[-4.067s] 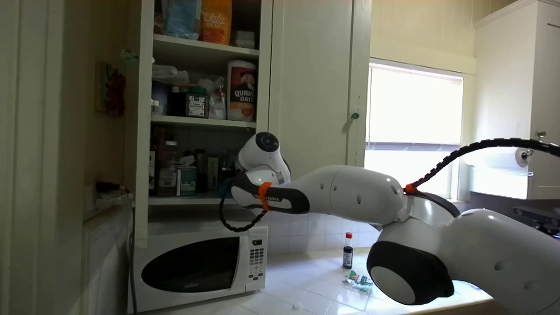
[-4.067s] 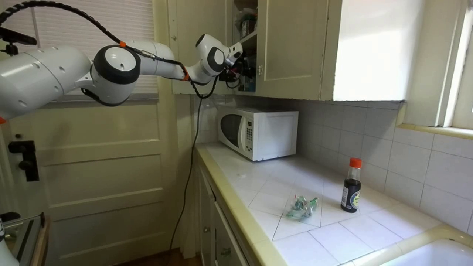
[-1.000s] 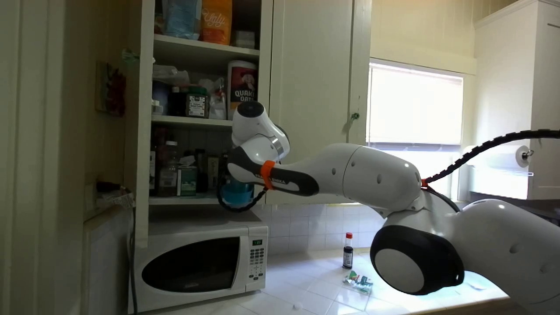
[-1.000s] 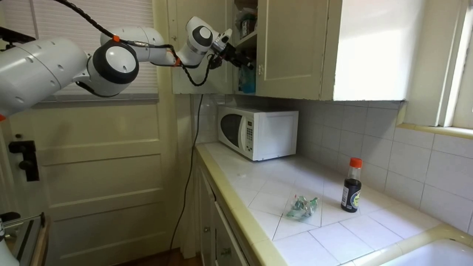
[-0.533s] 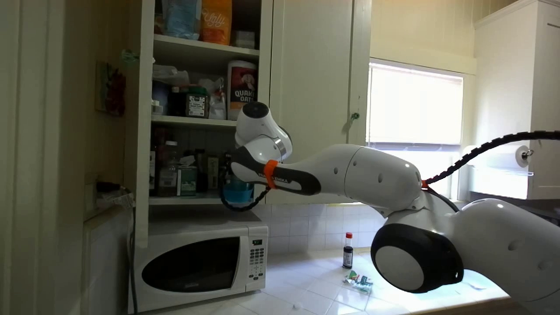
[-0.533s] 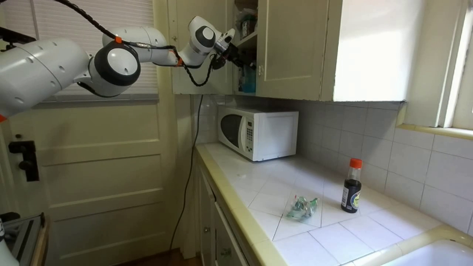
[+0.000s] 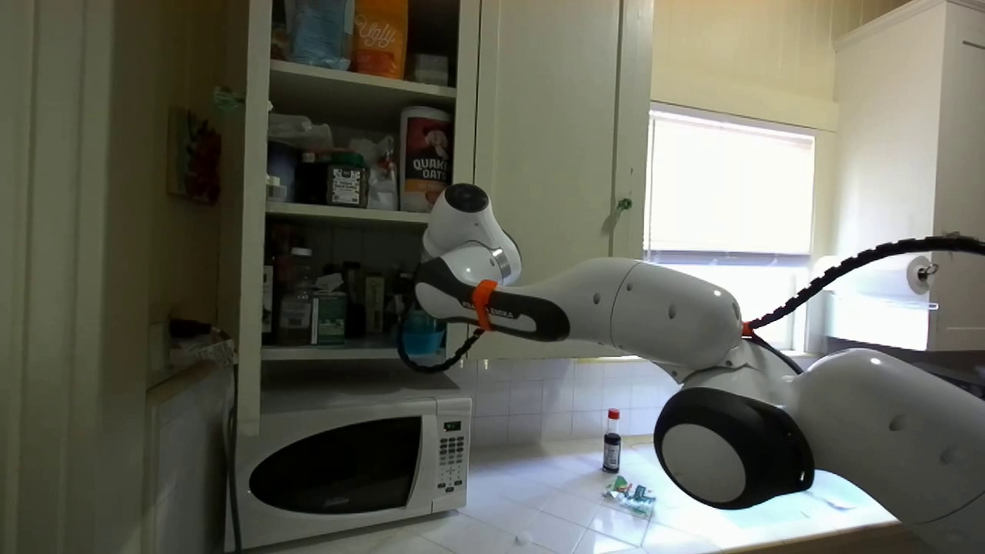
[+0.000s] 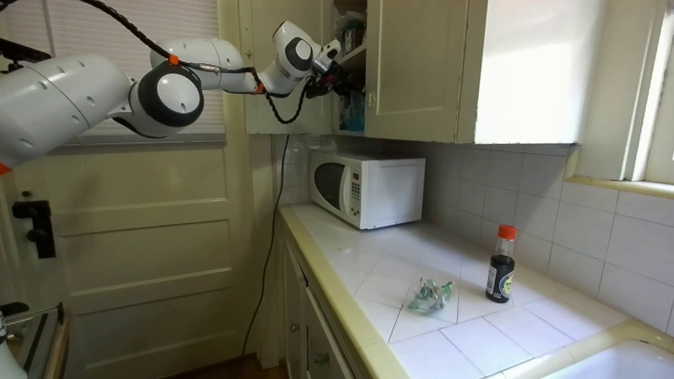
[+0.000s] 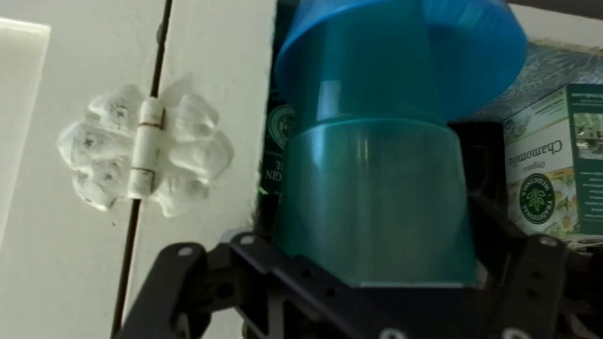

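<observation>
Wrist view, left to right: hinge (image 9: 146, 150), white; pincer (image 9: 382, 249), jaws wide apart around the cup (image 9: 377, 197), whether gripping it cannot be told; same cup, teal, at the lowest cabinet shelf (image 7: 338, 355); bowl (image 9: 485, 66), blue, overlapped by it; chamomile box (image 9: 560, 160). In an exterior view, on tabletop (image 8: 453, 358): microwave (image 8: 394, 190); crumpled packet (image 8: 432, 296); red-capped bottle (image 8: 500, 268).

On the bench (image 8: 379, 273), the microwave (image 8: 392, 192) stands at one end below the cup (image 9: 377, 202), the packet (image 8: 432, 296) lying between bottle (image 8: 499, 276) and front edge.
</observation>
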Robot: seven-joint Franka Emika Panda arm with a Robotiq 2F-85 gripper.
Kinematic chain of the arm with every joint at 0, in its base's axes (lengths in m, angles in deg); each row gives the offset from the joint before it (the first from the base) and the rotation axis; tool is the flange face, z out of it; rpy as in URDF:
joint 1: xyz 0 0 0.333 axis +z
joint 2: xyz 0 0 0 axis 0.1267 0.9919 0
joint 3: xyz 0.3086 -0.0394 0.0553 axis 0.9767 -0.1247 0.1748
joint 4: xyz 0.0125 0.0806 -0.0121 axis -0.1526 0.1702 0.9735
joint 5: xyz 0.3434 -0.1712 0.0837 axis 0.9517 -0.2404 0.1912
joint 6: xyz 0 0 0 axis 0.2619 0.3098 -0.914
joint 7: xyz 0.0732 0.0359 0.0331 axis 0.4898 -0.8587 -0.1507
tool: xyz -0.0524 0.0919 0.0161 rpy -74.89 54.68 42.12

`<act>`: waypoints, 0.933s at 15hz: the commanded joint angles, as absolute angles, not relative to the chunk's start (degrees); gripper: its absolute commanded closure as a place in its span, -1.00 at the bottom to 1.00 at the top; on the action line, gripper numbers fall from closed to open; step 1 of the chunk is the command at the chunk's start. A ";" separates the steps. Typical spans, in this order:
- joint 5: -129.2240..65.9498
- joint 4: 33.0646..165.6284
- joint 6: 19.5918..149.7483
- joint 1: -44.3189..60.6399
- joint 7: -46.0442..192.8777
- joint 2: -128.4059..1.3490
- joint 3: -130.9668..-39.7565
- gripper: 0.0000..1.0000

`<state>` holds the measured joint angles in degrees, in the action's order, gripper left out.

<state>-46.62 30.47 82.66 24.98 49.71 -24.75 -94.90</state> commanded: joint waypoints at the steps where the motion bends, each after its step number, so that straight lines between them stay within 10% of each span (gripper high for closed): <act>1: -45.71 30.47 83.11 24.04 55.99 -24.25 -93.59 -0.42; 14: -42.13 31.20 97.31 22.43 72.97 -21.94 -87.54 -0.42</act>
<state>-44.32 31.20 93.69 23.33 68.51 -23.05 -89.42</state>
